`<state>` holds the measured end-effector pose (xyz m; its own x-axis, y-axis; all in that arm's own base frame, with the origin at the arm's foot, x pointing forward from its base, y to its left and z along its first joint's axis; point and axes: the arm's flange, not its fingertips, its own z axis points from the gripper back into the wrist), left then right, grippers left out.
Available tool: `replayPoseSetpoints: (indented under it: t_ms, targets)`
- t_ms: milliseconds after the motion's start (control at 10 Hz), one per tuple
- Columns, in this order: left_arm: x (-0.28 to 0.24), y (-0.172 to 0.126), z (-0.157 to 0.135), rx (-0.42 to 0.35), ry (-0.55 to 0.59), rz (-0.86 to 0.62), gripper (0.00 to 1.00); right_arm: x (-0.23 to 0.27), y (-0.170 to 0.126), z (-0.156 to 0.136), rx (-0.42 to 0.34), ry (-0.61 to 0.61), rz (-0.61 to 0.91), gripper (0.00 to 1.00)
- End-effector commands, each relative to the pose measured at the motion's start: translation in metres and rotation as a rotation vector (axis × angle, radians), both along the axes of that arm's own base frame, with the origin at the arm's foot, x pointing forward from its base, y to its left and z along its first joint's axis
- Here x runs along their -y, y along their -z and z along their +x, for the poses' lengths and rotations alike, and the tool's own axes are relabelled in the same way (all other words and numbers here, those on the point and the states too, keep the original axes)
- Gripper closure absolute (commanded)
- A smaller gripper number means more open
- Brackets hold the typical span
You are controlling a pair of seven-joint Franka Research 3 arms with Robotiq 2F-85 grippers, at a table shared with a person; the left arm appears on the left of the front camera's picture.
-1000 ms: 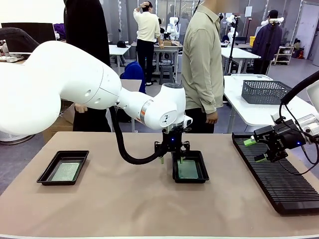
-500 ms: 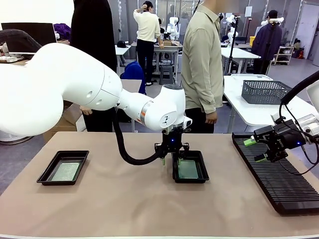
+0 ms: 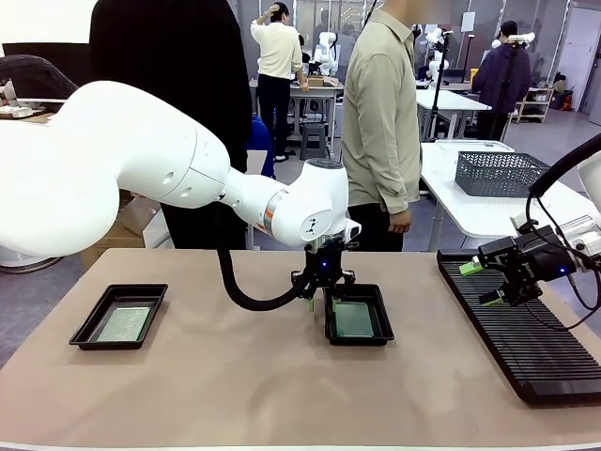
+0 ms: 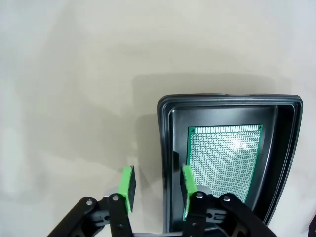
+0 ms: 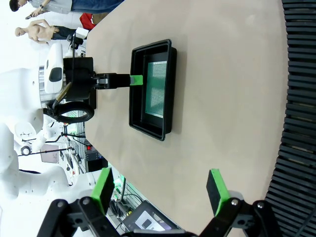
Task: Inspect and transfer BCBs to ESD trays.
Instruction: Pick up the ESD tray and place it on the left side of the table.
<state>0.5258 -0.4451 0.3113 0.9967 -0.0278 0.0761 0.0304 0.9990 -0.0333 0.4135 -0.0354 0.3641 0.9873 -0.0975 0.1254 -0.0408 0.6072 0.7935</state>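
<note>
Two black ESD trays lie on the table. The left tray [image 3: 83, 331] holds a green BCB [image 3: 123, 323]. The middle tray [image 3: 385, 319] [image 4: 229, 98] [image 5: 134, 94] holds another BCB [image 3: 353, 319] [image 4: 224, 155] [image 5: 157, 89] flat on its floor. My left gripper [image 3: 321, 303] [image 4: 157, 187] [image 5: 134, 79] points down over the middle tray's left rim. One pad stands outside the wall, the other inside. The jaws are partly narrowed and a gap still shows on the outer side. Over the rack at the right, my right gripper [image 3: 488, 282] [image 5: 159, 190] hovers open and holds nothing.
A long black ribbed rack [image 3: 526, 329] [image 5: 301, 98] runs along the table's right side. At the far edge stand a person in a beige shirt [image 3: 380, 122] and a person in black [image 3: 169, 94]. A grey basket [image 3: 500, 173] sits on another table behind.
My left gripper's jaws have narrowed around the middle tray's left rim. The person in black has stepped to the right behind my left arm. The right arm has not moved.
</note>
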Motion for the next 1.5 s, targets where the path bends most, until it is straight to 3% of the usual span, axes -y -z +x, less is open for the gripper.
replayPoseSetpoints:
  t_ms: [0, 1100, 1400]
  targets:
    - [-0.0033, -0.0016, 0.0027, 0.003, 0.013, -0.027, 0.56, -0.0014, -0.0011, -0.0001, -0.008, 0.024, -0.009, 0.0]
    - [-0.0042, 0.0031, 0.0017, -0.002, 0.019, -0.039, 1.0, -0.0014, -0.0011, -0.0001, -0.008, 0.024, -0.009, 0.0]
    - [-0.0044, 0.0036, 0.0002, -0.001, 0.018, -0.043, 1.0, -0.0014, -0.0011, -0.0001, -0.008, 0.024, -0.009, 0.0]
